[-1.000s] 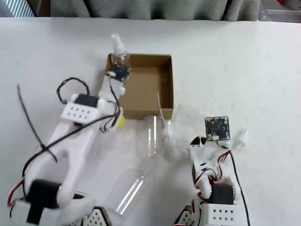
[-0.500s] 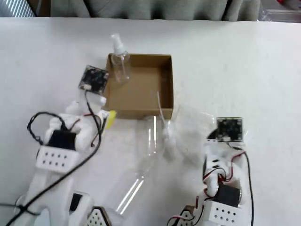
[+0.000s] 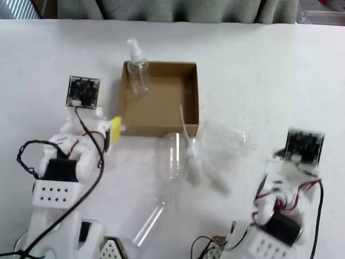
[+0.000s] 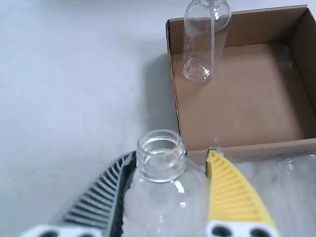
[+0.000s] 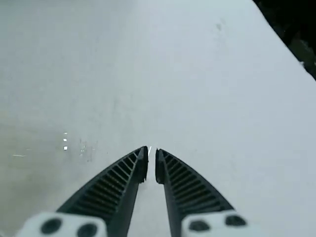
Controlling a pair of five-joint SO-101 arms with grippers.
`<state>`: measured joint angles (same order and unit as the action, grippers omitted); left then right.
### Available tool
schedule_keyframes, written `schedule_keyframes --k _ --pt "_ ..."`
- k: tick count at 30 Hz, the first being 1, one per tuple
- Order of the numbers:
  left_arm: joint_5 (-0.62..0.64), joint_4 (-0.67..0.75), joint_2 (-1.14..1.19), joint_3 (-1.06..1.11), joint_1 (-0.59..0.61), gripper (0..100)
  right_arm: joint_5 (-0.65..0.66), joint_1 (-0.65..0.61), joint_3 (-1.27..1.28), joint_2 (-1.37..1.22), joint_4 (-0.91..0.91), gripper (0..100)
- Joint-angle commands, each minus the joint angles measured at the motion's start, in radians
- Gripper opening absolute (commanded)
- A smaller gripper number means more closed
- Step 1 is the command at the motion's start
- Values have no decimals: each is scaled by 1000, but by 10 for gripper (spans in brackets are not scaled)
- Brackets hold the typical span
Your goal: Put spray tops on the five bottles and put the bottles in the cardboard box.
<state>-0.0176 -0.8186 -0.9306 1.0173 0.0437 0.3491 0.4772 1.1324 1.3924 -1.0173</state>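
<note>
My left gripper [image 4: 172,154] is shut on a clear bottle [image 4: 160,170] with an open neck and no spray top, held between the grey and yellow fingers. In the high view this gripper [image 3: 111,128] sits just left of the cardboard box [image 3: 190,97] near its front corner. A bottle with a spray top [image 3: 137,67] leans in the box's far left corner, also seen as the capped bottle [image 4: 205,39]. My right gripper [image 5: 152,163] is shut over bare white table, nothing between its fingers. The right arm [image 3: 283,186] stands at the near right.
Loose clear bottles [image 3: 171,155] [image 3: 229,135] and spray tops [image 3: 192,157] lie on the table in front of the box. Another clear bottle [image 3: 148,221] lies near the front edge between the arms. The box floor [image 4: 247,98] is otherwise bare.
The left arm has swung left, away from the box's front corner, with the bottle in its gripper. The right arm has pulled away to the right, uncovering a clear bottle.
</note>
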Motion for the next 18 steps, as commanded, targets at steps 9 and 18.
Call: schedule_keyframes --k 9,18 --pt "8 149 -35 69 15 20 -3 16 -603 -928 -159 18" --pt "8 147 -35 69 15 20 -20 39 -741 -1196 -243 114"
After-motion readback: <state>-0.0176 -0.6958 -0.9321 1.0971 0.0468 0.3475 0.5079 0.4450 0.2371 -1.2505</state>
